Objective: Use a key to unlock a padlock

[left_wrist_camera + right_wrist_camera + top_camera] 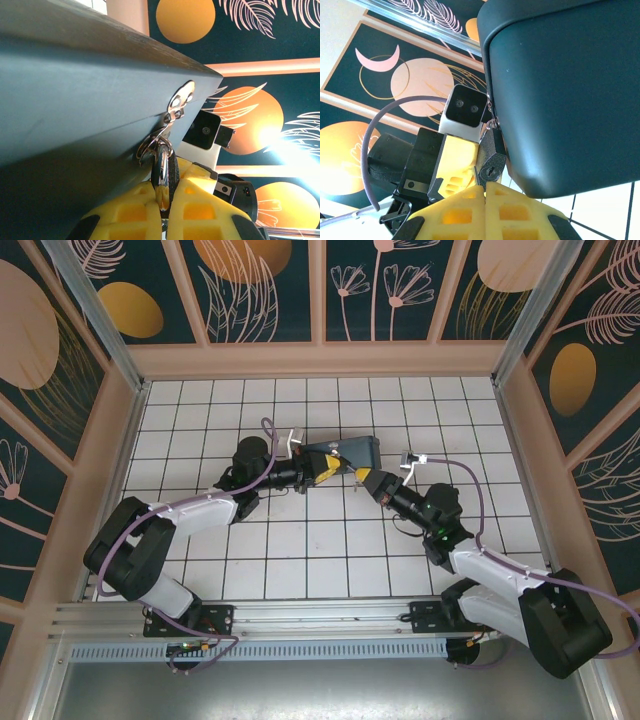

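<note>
Yellow ribbed fingers of the left arm [166, 190] are clenched on the padlock [172, 171], leaving only the narrow slit that its shiny edge and dark body fill, low and centre in the left wrist view. The padlock hangs from a small metal hasp [181, 98] on the long side of a dark blue-grey box [75, 100], which takes up the upper left of that view. In the right wrist view the padlock [493, 159] sits at centre against the box's left edge, its keyhole facing the camera. The right arm's fingers [485, 190] are pressed flat together at the bottom centre, their tips just under the padlock and touching or nearly touching it. A thin sliver of metal [476, 175] stands at those tips just left of the keyhole; it is too small to tell whether it is the key. From above, both arms meet at the box [352, 452] in the middle of the white-tiled bench [300, 540], the left fingers [325, 469] against its lower left and the right fingers [372, 483] just below its right end.
</note>
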Action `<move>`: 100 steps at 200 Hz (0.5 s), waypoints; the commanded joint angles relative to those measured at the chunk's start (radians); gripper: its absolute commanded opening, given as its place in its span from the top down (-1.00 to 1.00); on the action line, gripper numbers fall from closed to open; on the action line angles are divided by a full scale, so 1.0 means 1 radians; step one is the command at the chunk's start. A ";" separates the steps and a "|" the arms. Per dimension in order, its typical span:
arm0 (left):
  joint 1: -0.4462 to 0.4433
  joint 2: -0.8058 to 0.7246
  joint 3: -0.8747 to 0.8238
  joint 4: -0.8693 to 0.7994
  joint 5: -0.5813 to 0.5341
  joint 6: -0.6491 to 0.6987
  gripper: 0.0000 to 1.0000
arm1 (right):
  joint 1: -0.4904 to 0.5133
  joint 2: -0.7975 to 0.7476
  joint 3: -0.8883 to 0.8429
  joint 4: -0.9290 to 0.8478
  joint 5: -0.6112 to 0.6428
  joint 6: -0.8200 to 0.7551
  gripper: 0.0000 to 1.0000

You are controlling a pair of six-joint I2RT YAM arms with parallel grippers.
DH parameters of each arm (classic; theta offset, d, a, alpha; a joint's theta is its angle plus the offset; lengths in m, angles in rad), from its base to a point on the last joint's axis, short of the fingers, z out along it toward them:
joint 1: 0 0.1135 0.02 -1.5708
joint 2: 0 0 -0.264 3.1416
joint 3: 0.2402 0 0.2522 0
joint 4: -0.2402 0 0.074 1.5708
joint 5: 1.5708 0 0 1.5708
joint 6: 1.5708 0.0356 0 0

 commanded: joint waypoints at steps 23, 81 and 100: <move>0.008 -0.015 0.043 0.076 -0.005 0.000 0.96 | -0.005 -0.044 -0.008 0.005 0.015 -0.017 1.00; 0.011 -0.002 0.066 0.084 0.002 -0.007 0.97 | -0.004 -0.040 -0.028 0.006 0.014 -0.027 1.00; 0.011 -0.002 0.067 0.079 0.002 -0.004 0.97 | -0.004 -0.018 -0.024 0.021 0.009 -0.027 1.00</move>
